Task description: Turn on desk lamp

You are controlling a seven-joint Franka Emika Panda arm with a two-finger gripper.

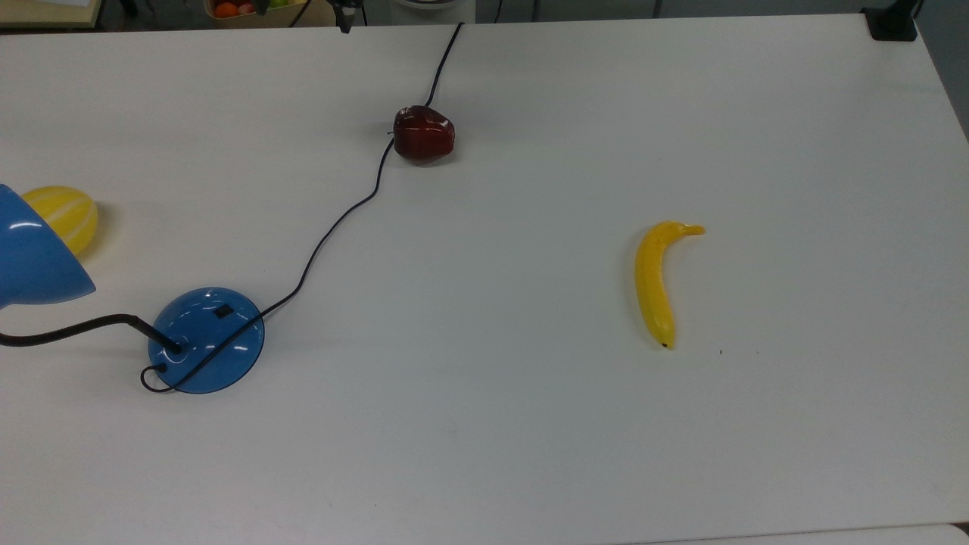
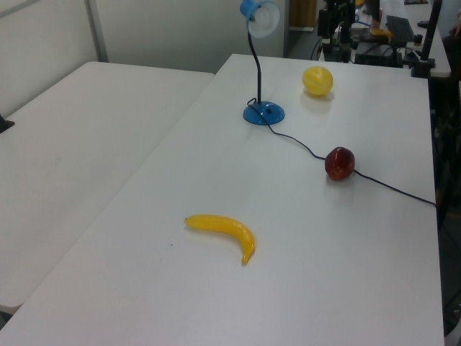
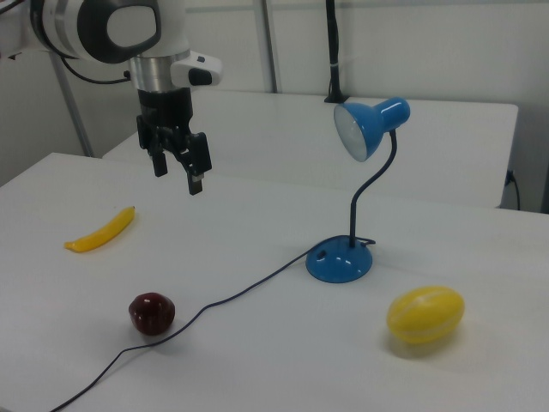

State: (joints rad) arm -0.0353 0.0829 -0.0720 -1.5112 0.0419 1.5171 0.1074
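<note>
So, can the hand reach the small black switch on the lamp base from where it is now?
Probably yes. The hand hangs open above the table, and the switch sits on top of the blue lamp base. The cord, red apple and shade do not seem to block a descent.

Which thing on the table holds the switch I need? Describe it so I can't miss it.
On the white table, find the blue desk lamp. Its glossy round dome base carries a small black switch. Unlike the yellow melon beside it, a black cord trails from it.
</note>
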